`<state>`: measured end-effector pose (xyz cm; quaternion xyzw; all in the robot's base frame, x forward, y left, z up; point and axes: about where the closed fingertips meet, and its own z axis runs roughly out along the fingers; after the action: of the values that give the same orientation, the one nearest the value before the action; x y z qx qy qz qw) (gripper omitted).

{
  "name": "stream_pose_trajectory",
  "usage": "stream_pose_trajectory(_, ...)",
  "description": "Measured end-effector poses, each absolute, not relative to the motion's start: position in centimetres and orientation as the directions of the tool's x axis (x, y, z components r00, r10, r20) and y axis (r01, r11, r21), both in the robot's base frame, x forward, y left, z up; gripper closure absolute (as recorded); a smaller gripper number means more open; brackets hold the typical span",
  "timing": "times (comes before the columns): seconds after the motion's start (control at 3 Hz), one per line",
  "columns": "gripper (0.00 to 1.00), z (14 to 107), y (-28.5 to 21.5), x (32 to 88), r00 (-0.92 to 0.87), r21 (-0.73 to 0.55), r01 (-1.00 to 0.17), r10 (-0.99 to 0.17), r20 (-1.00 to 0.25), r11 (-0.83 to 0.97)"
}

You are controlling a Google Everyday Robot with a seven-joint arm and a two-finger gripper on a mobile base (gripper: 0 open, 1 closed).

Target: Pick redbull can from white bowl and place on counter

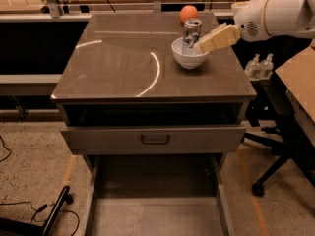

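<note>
The redbull can (pixel 192 32) stands upright inside the white bowl (pixel 187 59), at the back right of the counter (pixel 118 68). The can is silver and blue with a shiny top. My gripper (pixel 203 45) reaches in from the right on a white arm (pixel 275 14). Its tan tip is over the bowl's right rim, just right of the can and at the height of its lower half. I cannot tell whether it touches the can.
An orange ball (pixel 188 13) lies behind the bowl near the counter's back edge. The cabinet's top drawer (pixel 155 138) is pulled out slightly, and a lower drawer (pixel 155 215) is wide open. Two small bottles (pixel 261 65), a chair base (pixel 268 173) and a wooden table (pixel 300 82) stand to the right.
</note>
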<state>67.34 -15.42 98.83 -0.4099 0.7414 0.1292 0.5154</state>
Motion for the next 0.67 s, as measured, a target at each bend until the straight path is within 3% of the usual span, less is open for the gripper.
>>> stream_pose_trajectory(0.67,0.0,97.4,-14.2,71.6,-0.141,-0.1,-0.717,-0.284,-0.948,0.689)
